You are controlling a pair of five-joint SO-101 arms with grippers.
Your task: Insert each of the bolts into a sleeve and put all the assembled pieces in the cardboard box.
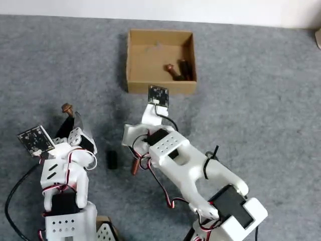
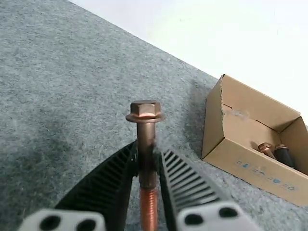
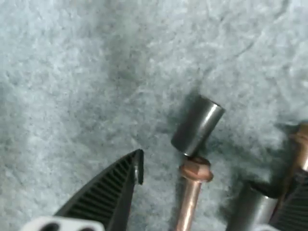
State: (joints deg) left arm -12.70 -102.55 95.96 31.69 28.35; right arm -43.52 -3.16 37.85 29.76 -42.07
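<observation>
One bolt (image 1: pixel 67 108) stands head-up, pinched in the left gripper (image 2: pixel 148 154). Next, a dark sleeve (image 1: pixel 112 159) lies loose on the carpet (image 1: pixel 261 100). The right gripper (image 3: pixel 216 185) is spread wide over a second bolt (image 3: pixel 191 192). Beyond it, the cardboard box (image 1: pixel 159 87) holds two assembled pieces (image 1: pixel 179 70).

Cardboard box (image 1: pixel 159 86): open-topped, near the surface's far edge. Two sleeved bolts (image 1: pixel 179 70) lie in its right near corner.
Copper flange-head bolt (image 2: pixel 146 139): head up, shank clamped in the left gripper (image 2: pixel 147 151).
Loose sleeve (image 3: pixel 198 125): dark cylinder, flat on the surface.
Second bolt (image 3: pixel 191 190): lying flat, head at that sleeve's end.
</observation>
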